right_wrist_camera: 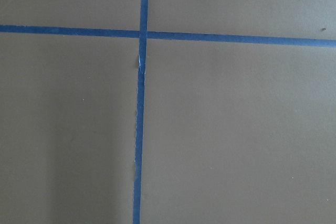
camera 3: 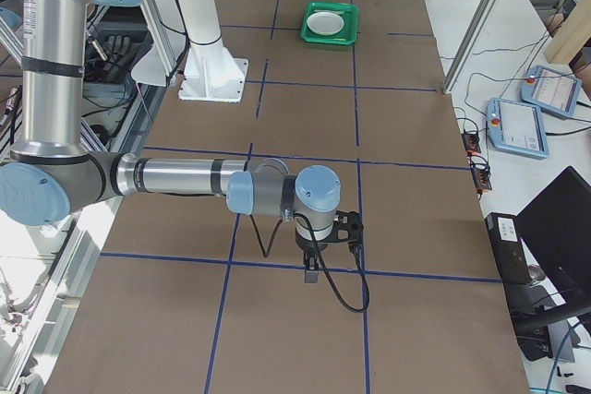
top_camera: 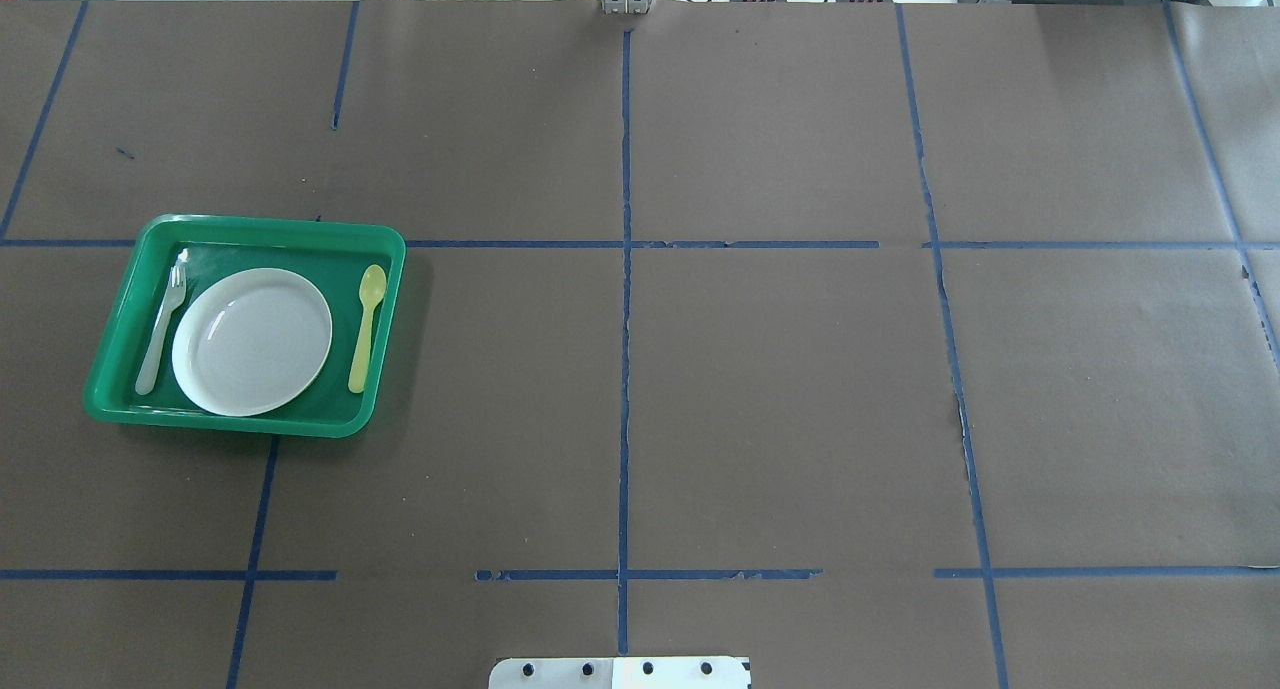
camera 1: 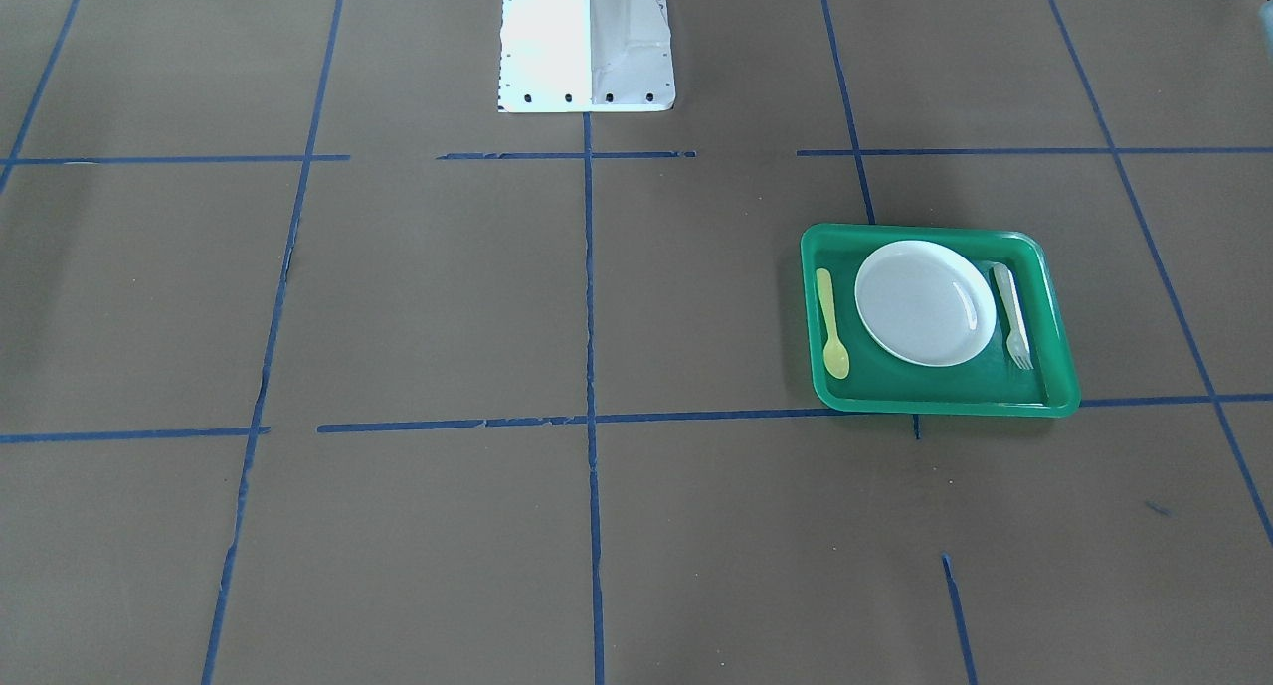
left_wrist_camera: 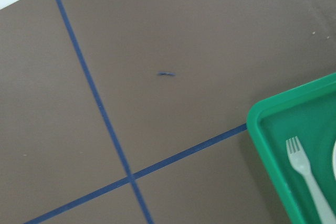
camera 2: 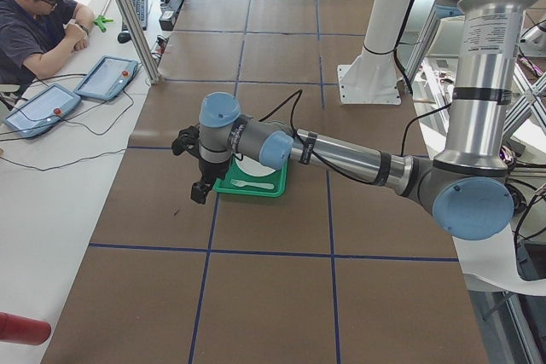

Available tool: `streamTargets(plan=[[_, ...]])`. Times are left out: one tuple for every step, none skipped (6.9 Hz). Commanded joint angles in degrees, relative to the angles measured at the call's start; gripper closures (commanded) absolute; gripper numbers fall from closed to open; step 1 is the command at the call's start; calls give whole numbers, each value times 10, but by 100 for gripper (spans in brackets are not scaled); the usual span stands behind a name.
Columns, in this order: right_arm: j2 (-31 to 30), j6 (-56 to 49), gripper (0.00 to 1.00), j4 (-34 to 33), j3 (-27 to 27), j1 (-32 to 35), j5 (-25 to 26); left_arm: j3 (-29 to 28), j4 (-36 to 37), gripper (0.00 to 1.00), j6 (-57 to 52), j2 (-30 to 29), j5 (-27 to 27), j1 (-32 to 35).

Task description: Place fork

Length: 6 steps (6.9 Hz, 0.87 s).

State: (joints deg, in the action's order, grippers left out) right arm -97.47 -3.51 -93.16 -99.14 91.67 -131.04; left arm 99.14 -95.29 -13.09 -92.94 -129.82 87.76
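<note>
Since the fork [top_camera: 160, 321] lies by the plate [top_camera: 252, 341], the left hand [camera 2: 199, 193] and right hand [camera 3: 313, 272], openness untellable, must avoid nudging the tray [top_camera: 270, 229].

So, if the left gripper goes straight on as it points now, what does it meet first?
The left gripper points down, so probably the bare table just beside the green tray, not the fork. Depth is unclear.

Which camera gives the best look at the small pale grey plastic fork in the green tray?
Overhead exterior: the pale grey plastic fork shows whole and unobstructed. Front-facing shows it whole, slightly smaller. Left wrist shows the tines but crops the handle. Side views: too small or hidden. Right wrist: nothing.
</note>
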Motion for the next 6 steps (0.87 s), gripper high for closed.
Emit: streamTargets(plan=[[0, 0, 0, 0, 0, 0, 0, -53, 82, 0, -51, 4, -16, 49], [0, 0, 0, 0, 1, 0, 0, -81, 83, 0, -3, 13, -29, 49], [0, 0, 0, 0, 0, 0, 0, -82, 82, 0, 56, 17, -59, 49], [0, 0, 0, 0, 0, 0, 0, -80, 81, 0, 95, 21, -61, 49], [0, 1, 0, 0, 0, 0, 0, -78, 78, 0, 104, 24, -61, 48], [0, 0, 0, 0, 0, 0, 0, -76, 79, 0, 104, 24, -59, 49]])
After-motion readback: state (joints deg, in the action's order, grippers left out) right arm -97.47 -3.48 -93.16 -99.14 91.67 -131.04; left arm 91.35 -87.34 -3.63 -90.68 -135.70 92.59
